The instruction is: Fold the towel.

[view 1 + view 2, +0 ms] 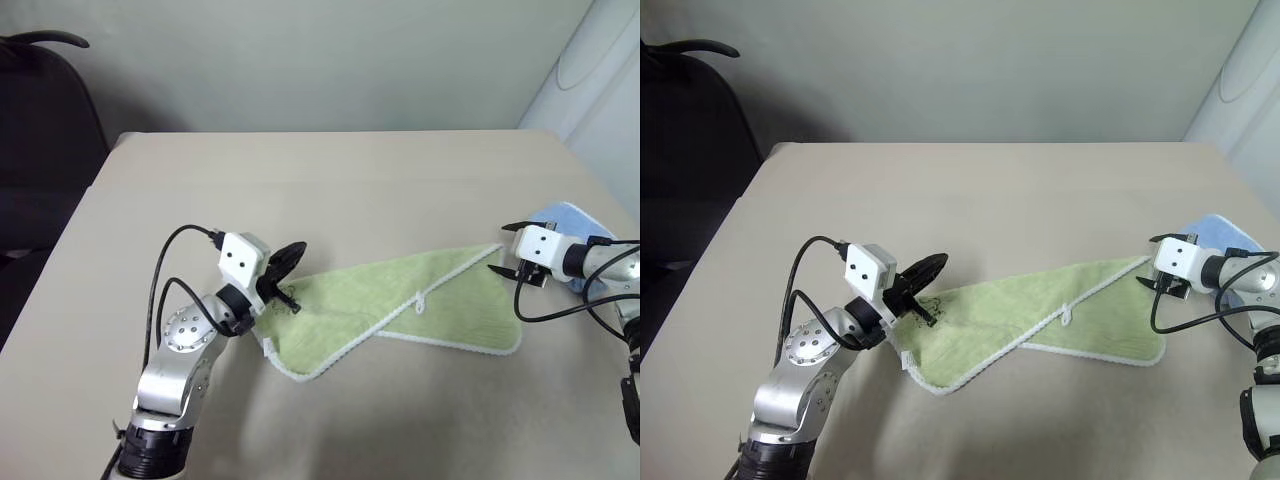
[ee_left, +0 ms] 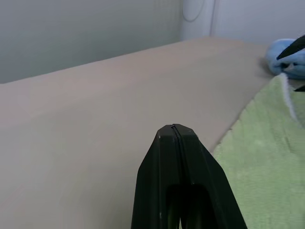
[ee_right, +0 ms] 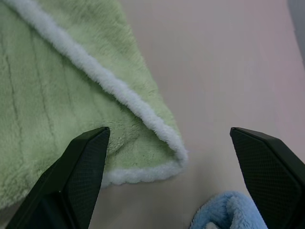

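Towel (image 1: 400, 305) lies partly folded across the surface's (image 1: 330, 190) middle; left tool (image 1: 285, 275) closed, empty-looking; right tool (image 3: 171, 157) spread wide, empty.

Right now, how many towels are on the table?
2. The light green fuzzy towel lies between the two grippers; the folded light blue towel sits at the table's right edge, behind the right gripper.

Towel (image 1: 400, 300): light green fuzzy terry cloth, white fluffy stitched edging; blue towel (image 1: 568, 222): soft plush cloth; table (image 1: 330, 180): smooth matt beige surface; right gripper (image 3: 178, 157) fingers (image 3: 81, 171): matt black plastic with fine-textured pads; left gripper (image 2: 174, 128) fingers (image 2: 162, 167): smooth black plastic.
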{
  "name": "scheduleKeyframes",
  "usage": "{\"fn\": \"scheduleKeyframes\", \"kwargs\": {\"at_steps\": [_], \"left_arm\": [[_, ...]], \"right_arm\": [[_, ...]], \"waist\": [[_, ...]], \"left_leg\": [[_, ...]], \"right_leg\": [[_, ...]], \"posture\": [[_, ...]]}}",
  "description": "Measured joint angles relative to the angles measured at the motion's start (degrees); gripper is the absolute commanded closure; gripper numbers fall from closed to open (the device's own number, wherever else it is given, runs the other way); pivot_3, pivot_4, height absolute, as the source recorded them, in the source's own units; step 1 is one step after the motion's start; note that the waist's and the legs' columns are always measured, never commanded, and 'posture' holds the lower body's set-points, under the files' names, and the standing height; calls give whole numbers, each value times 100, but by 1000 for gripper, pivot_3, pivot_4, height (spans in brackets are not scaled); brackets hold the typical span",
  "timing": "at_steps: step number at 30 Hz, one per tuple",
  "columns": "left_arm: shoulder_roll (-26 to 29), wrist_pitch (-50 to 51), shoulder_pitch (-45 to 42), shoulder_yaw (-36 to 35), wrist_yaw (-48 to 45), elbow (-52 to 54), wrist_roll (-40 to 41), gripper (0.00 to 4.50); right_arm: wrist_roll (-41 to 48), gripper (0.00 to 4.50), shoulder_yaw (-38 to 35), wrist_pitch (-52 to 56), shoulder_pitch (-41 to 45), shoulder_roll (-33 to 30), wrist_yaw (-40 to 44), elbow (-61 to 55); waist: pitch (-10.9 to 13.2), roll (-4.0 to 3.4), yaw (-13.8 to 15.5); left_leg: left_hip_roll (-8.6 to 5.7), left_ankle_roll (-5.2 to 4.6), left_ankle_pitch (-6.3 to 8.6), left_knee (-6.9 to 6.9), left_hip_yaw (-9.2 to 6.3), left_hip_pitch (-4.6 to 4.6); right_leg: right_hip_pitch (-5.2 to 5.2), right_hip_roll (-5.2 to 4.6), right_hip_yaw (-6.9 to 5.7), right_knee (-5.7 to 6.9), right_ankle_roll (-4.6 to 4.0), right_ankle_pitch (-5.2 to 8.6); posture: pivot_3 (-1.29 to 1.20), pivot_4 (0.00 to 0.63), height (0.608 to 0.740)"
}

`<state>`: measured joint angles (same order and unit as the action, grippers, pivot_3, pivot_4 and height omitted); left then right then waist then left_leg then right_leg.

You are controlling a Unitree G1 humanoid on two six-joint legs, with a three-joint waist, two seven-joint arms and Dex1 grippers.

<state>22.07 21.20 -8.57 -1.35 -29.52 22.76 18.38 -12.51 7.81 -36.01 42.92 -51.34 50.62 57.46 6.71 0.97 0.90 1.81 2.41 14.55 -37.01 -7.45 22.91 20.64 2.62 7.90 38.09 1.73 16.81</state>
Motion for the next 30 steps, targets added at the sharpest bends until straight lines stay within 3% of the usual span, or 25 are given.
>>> {"fn": "scheduleKeyframes", "kwargs": {"at_steps": [4, 7, 16, 18, 25, 28, 30], "left_arm": [[6, 42, -11, 71, -17, 0, -3, 4500], [16, 58, -17, 143, -28, 0, -2, 4500], [219, 120, 27, 148, -130, 11, 18, 4500], [320, 134, 81, 148, -179, 49, 21, 4500], [1245, -50, 253, -115, -986, 97, 101, 4500], [1863, -163, 482, -292, -1752, 96, 304, 3929], [2275, -164, 593, -395, -2411, 109, 642, 3250]], "right_arm": [[-396, 219, 215, -166, 295, 38, -410, 385], [-573, 756, 291, -254, 410, 113, -579, 554], [-636, 3940, 358, -433, 440, 207, -619, 735], [-635, 4479, 358, -453, 440, 241, -619, 735], [-639, 4479, 357, -567, 431, 284, -826, 663], [-636, 4500, 354, -609, 371, 285, -914, 602], [-629, 4500, 349, -638, 332, 298, -1009, 509]], "waist": [[0, 0, -10], [0, 0, -11], [0, -1, -14], [0, -1, -17], [1, -1, -28], [1, -1, -26], [1, -2, -26]], "left_leg": [[1, -6, 3, 1, 0, 0], [1, -6, 4, 2, 0, 0], [1, -7, 4, 3, 0, 0], [1, -7, 4, 3, 0, 1], [2, -6, 4, 8, -1, 2], [2, -6, 4, 9, -2, 4], [3, -5, 5, 10, -3, 6]], "right_leg": [[1, -2, 0, 0, -1, -1], [2, -2, 0, 0, -2, -1], [2, -3, 0, -1, -3, -1], [2, -3, 0, -1, -3, -1], [6, -3, 1, -2, -5, -2], [6, -4, -1, -2, -6, -3], [10, -5, -1, -2, -7, -3]], "posture": [[0, 150, 740], [0, 150, 740], [0, 150, 740], [0, 150, 740], [0, 150, 740], [0, 150, 740], [0, 150, 740]]}}
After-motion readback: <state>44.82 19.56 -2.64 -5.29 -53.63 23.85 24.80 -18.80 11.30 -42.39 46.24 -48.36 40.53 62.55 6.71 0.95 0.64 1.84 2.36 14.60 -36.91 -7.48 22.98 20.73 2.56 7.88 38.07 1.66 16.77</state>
